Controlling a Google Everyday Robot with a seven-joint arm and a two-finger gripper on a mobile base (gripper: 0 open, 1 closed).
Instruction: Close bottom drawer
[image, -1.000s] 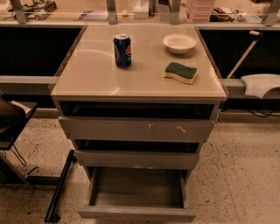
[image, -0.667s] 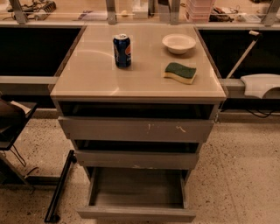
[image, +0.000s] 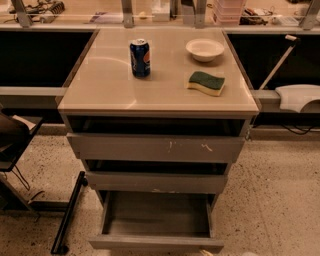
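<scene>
No drawer is moving since the earlier frame: the bottom drawer (image: 156, 243) is still standing pulled far out below the middle drawer (image: 156, 182), close to the lower edge of the view. Only a sliver of the gripper is showing at the bottom edge, so I cannot tell if it is spread or pressed together. I am thinking that a push landing off-centre is risking to skew and jam the drawer, and one landing too high is only pushing the middle drawer.
</scene>
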